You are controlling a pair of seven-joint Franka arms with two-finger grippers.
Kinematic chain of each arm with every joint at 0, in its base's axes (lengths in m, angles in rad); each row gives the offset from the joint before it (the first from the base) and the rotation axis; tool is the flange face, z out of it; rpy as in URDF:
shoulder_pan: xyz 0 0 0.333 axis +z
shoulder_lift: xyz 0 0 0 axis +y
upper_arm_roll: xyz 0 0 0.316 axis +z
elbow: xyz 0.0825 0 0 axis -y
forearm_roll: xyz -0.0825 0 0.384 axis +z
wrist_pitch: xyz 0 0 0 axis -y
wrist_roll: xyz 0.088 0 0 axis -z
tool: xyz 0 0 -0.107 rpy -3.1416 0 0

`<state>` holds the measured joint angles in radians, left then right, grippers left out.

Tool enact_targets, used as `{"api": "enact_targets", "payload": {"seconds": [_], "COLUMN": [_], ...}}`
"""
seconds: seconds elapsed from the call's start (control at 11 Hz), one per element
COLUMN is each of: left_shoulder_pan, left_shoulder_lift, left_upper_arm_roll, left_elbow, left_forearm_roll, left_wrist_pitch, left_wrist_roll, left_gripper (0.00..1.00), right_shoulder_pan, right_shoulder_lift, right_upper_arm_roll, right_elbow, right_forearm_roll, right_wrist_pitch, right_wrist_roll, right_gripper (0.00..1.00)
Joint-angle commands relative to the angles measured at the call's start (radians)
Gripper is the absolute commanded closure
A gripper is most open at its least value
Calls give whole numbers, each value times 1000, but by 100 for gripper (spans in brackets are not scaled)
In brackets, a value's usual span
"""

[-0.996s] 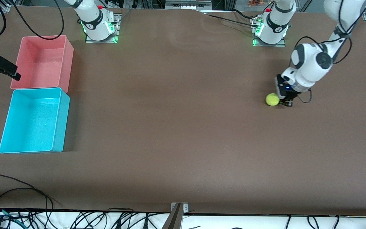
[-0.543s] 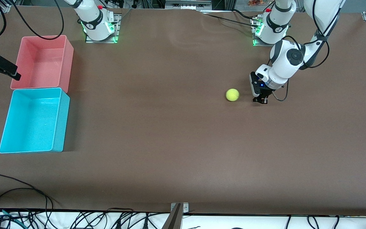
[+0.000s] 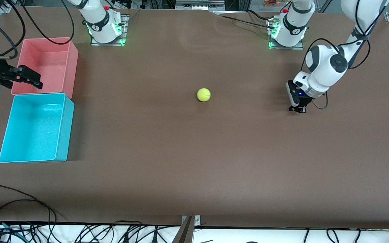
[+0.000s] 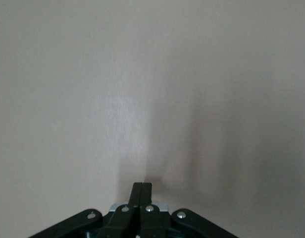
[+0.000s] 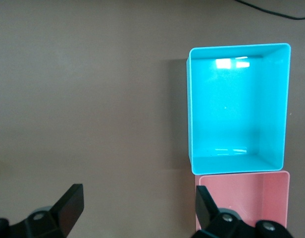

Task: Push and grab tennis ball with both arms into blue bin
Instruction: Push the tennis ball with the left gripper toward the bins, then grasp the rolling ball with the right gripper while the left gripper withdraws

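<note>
Push step looks done: tennis ball (image 3: 203, 95) sits free mid-desk, well apart from the blue bin (image 3: 64, 128); left gripper (image 3: 297, 109), fingers closed and empty, low near its end; right gripper (image 3: 29, 78), spread wide and empty over the pink bin (image 3: 71, 64), must next reach and grasp the ball.

A small fuzzy yellow-green tennis ball (image 3: 203, 95) stands out against the plain matte brown desk (image 3: 194, 152). The rectangular light cyan-blue plastic bin (image 3: 35, 128) shows smooth, unpatterned walls with white glare on its floor; the matching pink plastic tub (image 3: 46, 65) beside it is a flat salmon shade. My arms are glossy white with black cables. My left end effector (image 3: 297, 108) is black, a blue light glowing above it; my right end effector (image 3: 29, 79) is black too. Green lights ring both bases.
</note>
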<state>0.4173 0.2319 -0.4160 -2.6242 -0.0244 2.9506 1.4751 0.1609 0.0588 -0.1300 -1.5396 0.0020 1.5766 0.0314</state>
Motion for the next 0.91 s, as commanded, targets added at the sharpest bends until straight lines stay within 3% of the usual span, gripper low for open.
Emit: {"api": "enact_targets", "payload": {"seconds": [0.0, 0.18, 0.36, 0.63, 0.81], "left_shoulder_pan": [87, 92, 104, 127, 120], "left_shoulder_lift": [-109, -231, -290, -293, -295], "left_upper_arm_roll": [-9, -4, 2, -7, -30], "left_elbow": [-2, 54, 163, 332, 442], "left_forearm_roll": [-17, -19, -19, -17, -19], "left_wrist_pitch": [-181, -418, -644, -864, -987], "left_wrist_roll": [39, -59, -160, -379, -580], "left_gripper": [100, 100, 100, 100, 100], "right_shoulder_pan": [52, 71, 75, 75, 77], "right_shoulder_lift": [22, 16, -3, -45, -56], "right_upper_arm_roll": [-5, 4, 39, 84, 145], "right_elbow": [-20, -97, -210, -387, -442], "right_forearm_roll": [10, 6, 0, 9, 7], "right_wrist_pitch": [-20, -3, 52, 62, 65], "right_wrist_roll": [5, 4, 4, 13, 53], "right_gripper": [0, 0, 0, 0, 0]}}
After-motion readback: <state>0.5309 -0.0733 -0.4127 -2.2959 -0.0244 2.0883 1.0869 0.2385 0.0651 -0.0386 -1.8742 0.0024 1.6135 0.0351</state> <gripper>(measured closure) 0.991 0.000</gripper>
